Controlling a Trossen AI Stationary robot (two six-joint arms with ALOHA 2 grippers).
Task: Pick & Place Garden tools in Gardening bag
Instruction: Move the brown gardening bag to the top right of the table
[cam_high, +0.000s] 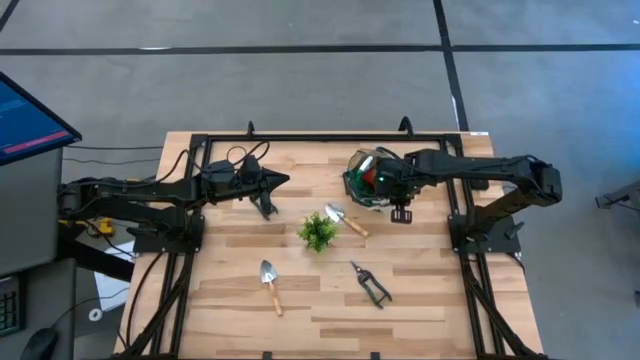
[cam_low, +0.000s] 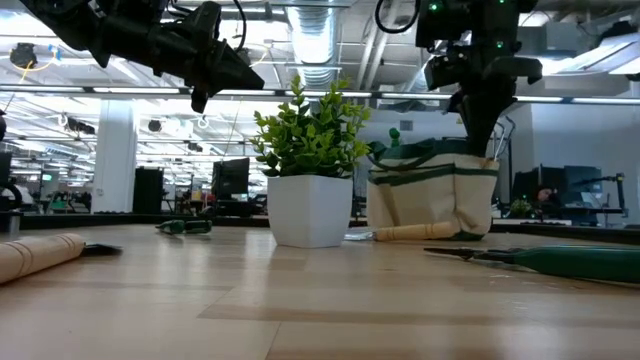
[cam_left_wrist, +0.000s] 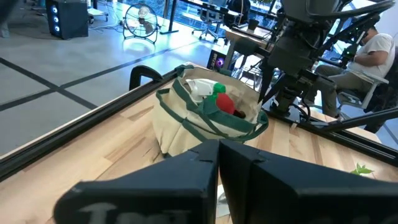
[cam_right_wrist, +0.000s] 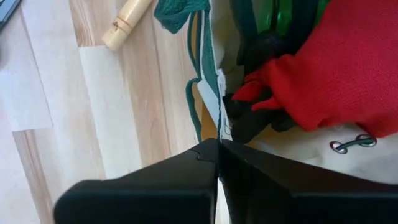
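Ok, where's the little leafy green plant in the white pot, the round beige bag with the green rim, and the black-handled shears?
leafy green plant (cam_low: 310, 135), low view, its leaves.
round beige bag (cam_low: 432, 200), low view, its front wall.
black-handled shears (cam_high: 371, 284), high view, its handles.

- Looks like a big open lab or workshop floor: bare ceiling ducts (cam_low: 318, 40) and long rows of strip lights overhead.
- Grey concrete floor (cam_high: 300, 90) marked with dark lines.
- Computer monitor (cam_high: 28, 120) beside the wooden surface (cam_high: 420, 300), a floor fan (cam_left_wrist: 140, 17), and a person (cam_left_wrist: 373, 53) seated at a desk.

Gardening bag (cam_right_wrist: 292, 149) cut off by frame edge, spray bottle (cam_left_wrist: 219, 88) mostly buried inside, gloves (cam_right_wrist: 348, 68) partly hidden
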